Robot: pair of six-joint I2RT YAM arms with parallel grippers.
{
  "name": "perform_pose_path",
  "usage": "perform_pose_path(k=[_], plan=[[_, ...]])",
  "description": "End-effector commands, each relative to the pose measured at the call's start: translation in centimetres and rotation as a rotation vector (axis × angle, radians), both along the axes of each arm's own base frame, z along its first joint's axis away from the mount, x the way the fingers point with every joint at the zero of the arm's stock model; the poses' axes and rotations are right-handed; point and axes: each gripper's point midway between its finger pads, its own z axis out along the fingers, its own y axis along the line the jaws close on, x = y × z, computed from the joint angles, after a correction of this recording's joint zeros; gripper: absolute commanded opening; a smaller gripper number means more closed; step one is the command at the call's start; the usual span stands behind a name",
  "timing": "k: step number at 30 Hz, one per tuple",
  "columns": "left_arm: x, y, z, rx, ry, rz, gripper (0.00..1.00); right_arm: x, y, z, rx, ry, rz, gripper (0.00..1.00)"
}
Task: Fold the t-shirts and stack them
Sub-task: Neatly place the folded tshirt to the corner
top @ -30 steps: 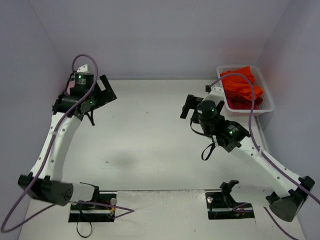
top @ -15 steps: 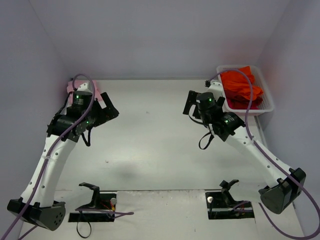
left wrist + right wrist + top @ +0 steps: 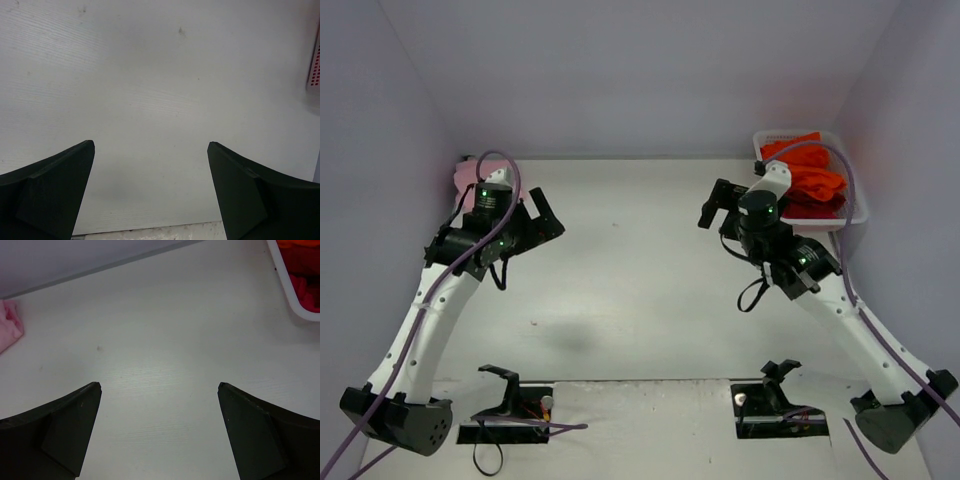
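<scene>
A white mesh basket point(image 3: 855, 212) sits at the far right corner of the table point(image 3: 630, 280), heaped with bright orange-red t-shirts point(image 3: 815, 185) that rise above its rim. A single light pink t-shirt point(image 3: 465, 180) lies well apart from the basket, across the table at the far left, close to the back wall and partly hidden behind the left arm's cable.

The right gripper point(image 3: 712, 205) hovers just beside the basket, on the side facing the middle of the table, its jaws spread wide and holding nothing. In the right wrist view, the gripper point(image 3: 159, 386) frames bare tabletop, with the basket point(image 3: 296, 292) and the orange-red cloth point(image 3: 302, 262) at the upper right and a corner of the pink t-shirt point(image 3: 9, 325) at the left edge.

The left gripper point(image 3: 544, 216) hangs far from the basket, near the pink t-shirt, and is likewise released and empty. In the left wrist view, the gripper point(image 3: 150, 145) shows only plain table between its dark fingers point(image 3: 55, 185).
</scene>
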Motion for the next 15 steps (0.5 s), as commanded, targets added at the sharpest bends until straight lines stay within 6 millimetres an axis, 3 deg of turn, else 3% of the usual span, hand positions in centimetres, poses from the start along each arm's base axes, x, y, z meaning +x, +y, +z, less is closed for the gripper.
perform_pose_path(k=[1,8,15], plan=[[0.9,0.0,1.3,-0.014,-0.066,0.014,0.93,-0.5,-1.4,2.1,0.028,-0.074,-0.042,1.00],[1.5,-0.2,0.1,-0.025,-0.054,0.029,0.93,-0.2,-1.7,2.4,-0.032,-0.075,-0.036,1.00],[2.0,-0.2,0.0,-0.022,-0.061,0.033,0.93,0.3,-2.0,1.8,-0.081,-0.060,-0.052,1.00]])
